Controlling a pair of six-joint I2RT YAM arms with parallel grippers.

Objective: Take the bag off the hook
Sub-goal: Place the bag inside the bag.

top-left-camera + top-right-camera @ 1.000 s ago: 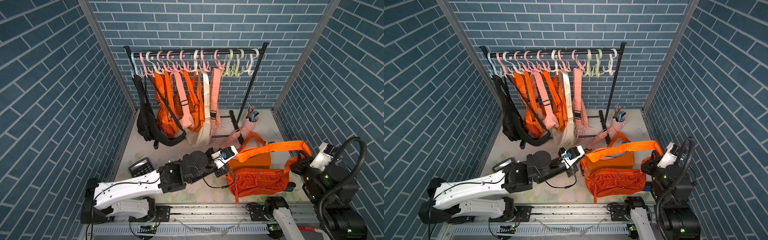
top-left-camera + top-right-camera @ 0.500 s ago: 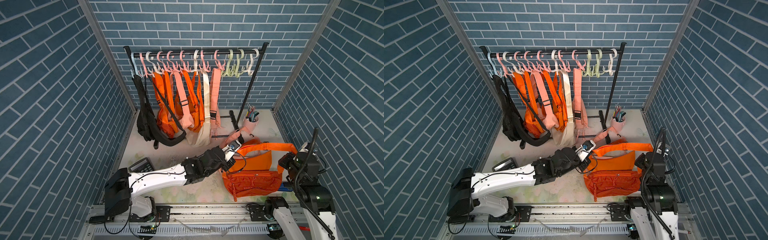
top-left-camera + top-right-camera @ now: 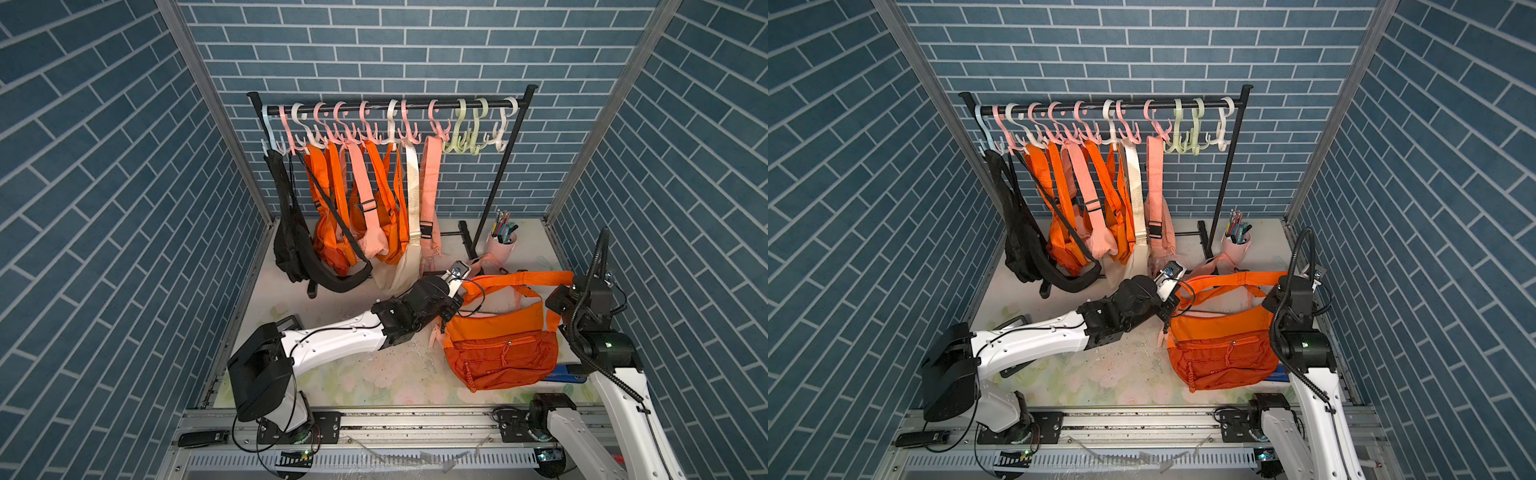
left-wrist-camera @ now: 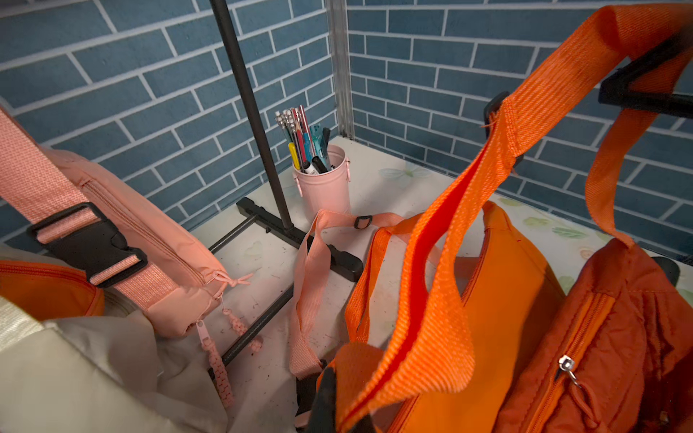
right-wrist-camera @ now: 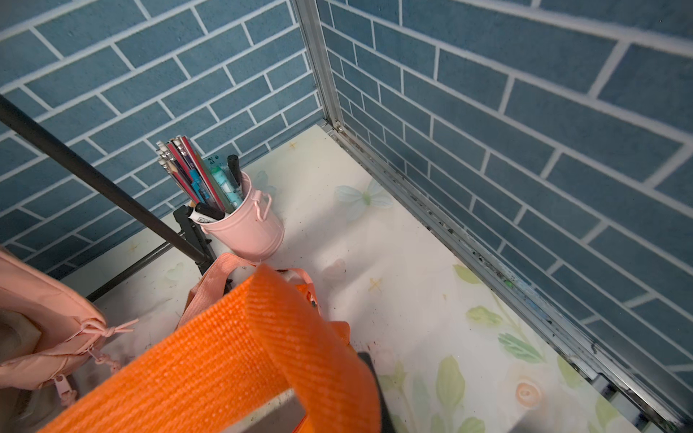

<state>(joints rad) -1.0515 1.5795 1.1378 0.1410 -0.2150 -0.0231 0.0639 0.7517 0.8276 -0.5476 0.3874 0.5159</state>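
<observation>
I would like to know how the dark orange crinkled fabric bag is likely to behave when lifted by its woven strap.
Probably floppy: the dark orange crinkled fabric bag sags in folds beneath its woven orange strap. Likely light, as the thin shell looks flat and unstuffed. It may swing, hanging from that one flexible strap.

Tabletop (image 3: pixel 399 374): white w/ pale floral print, scuffed. Far right: pink pen cup (image 3: pixel 501 248) just beside black rack foot (image 3: pixel 466 241). Near right: orange bag (image 3: pixel 498 353) body rests on it, blue flat obj (image 3: pixel 567 378) poking out under bag's right edge. Pink strap (image 3: pixel 482 264) lies btwn cup & bag.
</observation>
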